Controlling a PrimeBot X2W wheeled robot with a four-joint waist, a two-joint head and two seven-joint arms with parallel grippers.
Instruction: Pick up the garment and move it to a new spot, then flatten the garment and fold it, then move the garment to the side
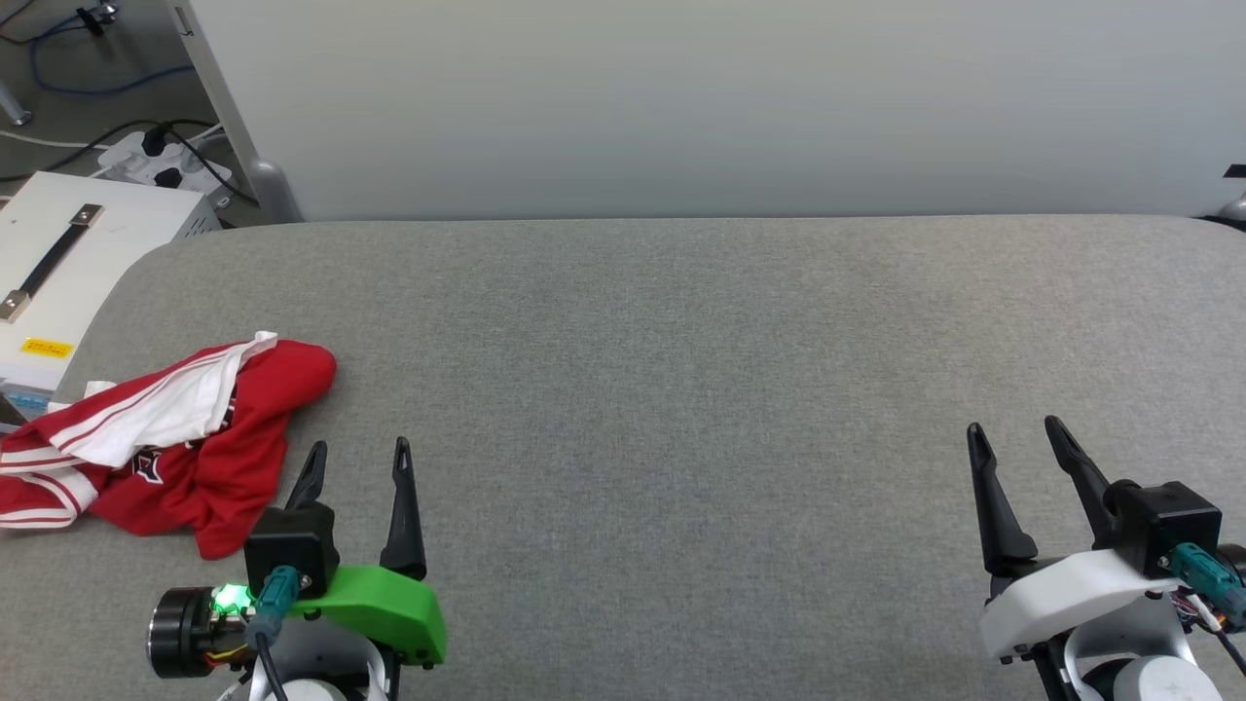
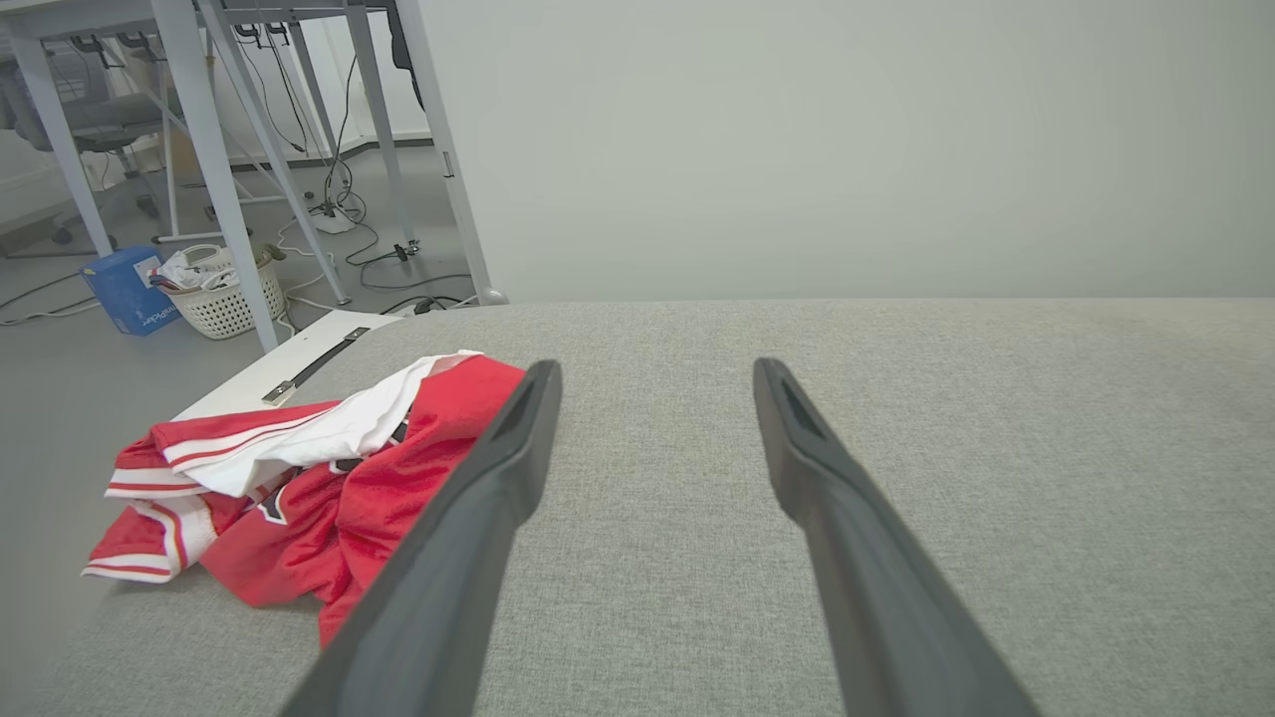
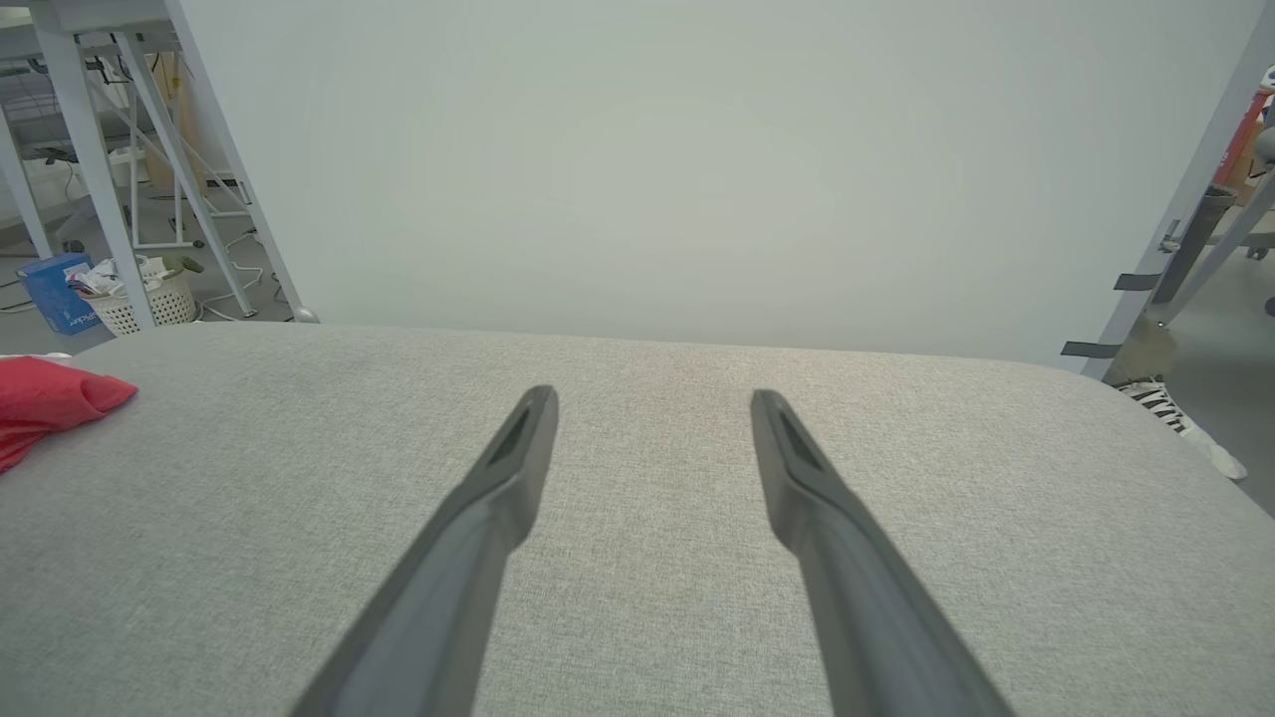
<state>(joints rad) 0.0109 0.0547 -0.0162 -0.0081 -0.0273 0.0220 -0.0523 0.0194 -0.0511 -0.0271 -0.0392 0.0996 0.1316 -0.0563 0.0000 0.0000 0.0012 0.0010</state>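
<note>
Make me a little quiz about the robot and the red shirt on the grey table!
1. True or false: the shirt lies flat and folded on the table.
2. Which is nearer the shirt? A: left pincer. B: right pincer.
3. Fill in: both pincers are ____ and hold nothing.
Key: 1 false, it is crumpled; 2 A; 3 open.
</note>
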